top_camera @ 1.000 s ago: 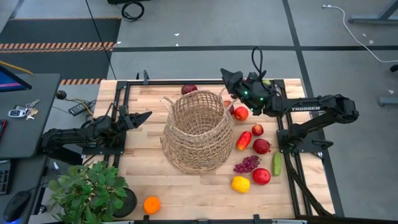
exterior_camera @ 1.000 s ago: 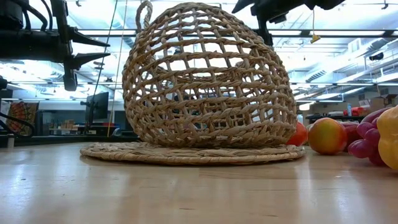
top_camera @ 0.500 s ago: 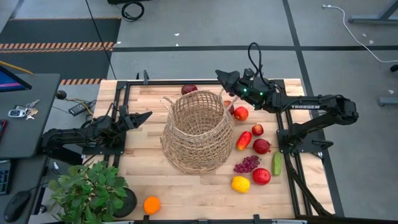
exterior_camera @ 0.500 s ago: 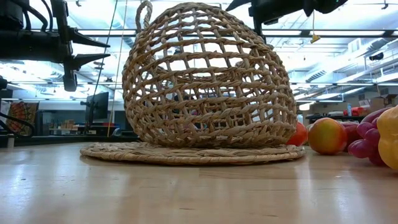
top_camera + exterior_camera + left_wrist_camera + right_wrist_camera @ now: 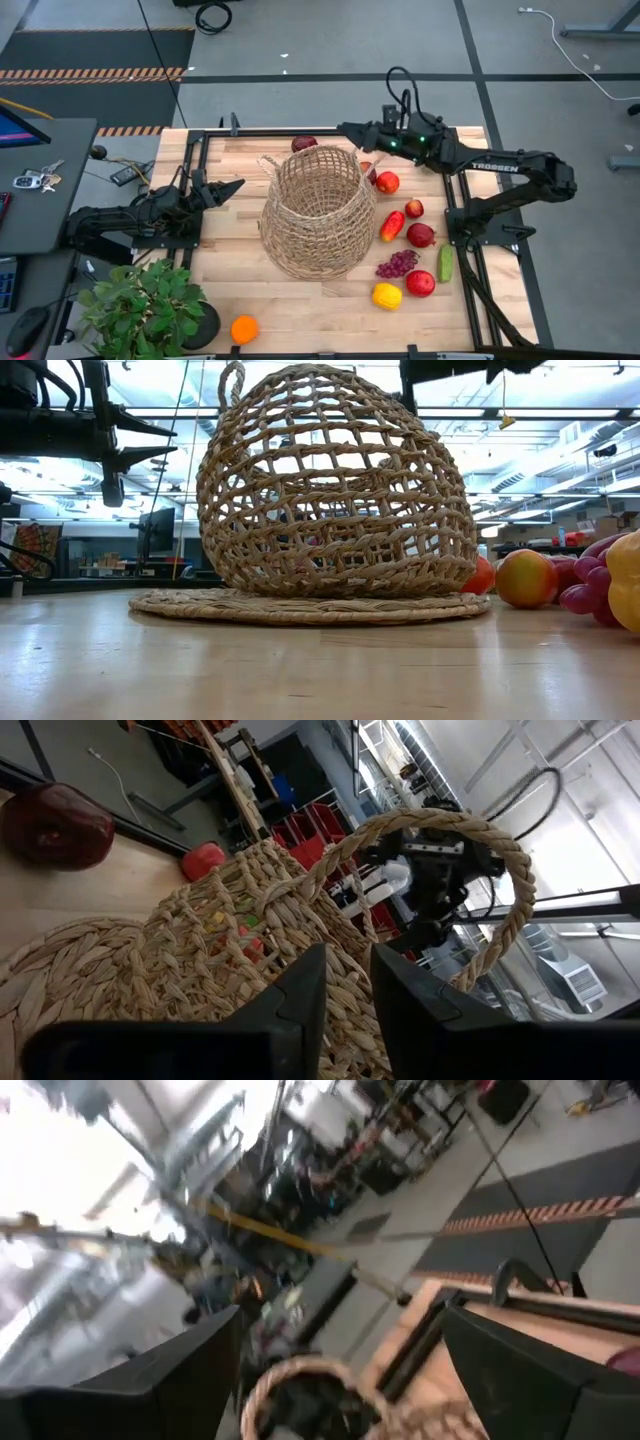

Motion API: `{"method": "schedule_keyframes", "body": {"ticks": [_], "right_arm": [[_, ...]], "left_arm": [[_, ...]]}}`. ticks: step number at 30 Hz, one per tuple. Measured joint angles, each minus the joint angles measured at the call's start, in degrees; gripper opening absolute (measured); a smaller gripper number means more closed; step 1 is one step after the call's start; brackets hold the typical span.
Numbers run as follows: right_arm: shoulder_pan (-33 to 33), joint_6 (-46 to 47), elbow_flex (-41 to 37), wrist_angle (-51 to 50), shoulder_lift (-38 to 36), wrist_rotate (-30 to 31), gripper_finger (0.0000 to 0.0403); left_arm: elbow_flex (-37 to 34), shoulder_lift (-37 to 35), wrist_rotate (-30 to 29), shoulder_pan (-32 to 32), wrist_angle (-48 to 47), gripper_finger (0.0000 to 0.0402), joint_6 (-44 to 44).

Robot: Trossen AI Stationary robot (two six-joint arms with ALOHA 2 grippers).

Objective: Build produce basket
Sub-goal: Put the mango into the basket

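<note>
Plant [image 5: 140, 308] in a pot sits at the table's [image 5: 230, 225] left near corner, an orange [image 5: 244, 328] beside it. Left hand [image 5: 232, 186] waits at the left edge, fingers partly open and empty. Wicker basket [image 5: 317, 210] stands mid-table on a woven mat [image 5: 300, 606]. Right hand [image 5: 349, 130] hovers above the basket's far rim, fingers spread wide and empty. Right of the basket lie red apples [image 5: 388, 182], a red pepper [image 5: 392, 224], purple grapes [image 5: 397, 264], a yellow pepper and a cucumber [image 5: 445, 263].

Tan wicker basket [image 5: 316, 212] upright mid-table; produce [image 5: 408, 252] scattered right of it, orange [image 5: 244, 328] near front edge.
</note>
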Motion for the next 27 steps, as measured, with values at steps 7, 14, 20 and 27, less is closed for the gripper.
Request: {"method": "schedule_keyframes", "body": {"ticks": [7, 14, 20, 27], "right_arm": [[1.9, -6.9, 13.2, -30.5, -3.4, 1.6, 0.0348], [-0.8, -4.1, 21.3, -48.6, -7.7, 17.6, 0.0348], [-5.2, 0.1, 20.8, -64.1, -11.9, 19.2, 0.0348], [-6.6, 5.5, 17.6, -66.1, -13.0, 18.4, 0.0348]], "left_arm": [[0.0, 0.0, 0.0, 0.0, 0.0, 0.0091, 0.0], [0.0, 0.0, 0.0, 0.0, 0.0, 0.0089, 0.0], [0.0, 0.0, 0.0, 0.0, 0.0, 0.0085, 0.0], [0.0, 0.0, 0.0, 0.0, 0.0, 0.0090, 0.0]]}}
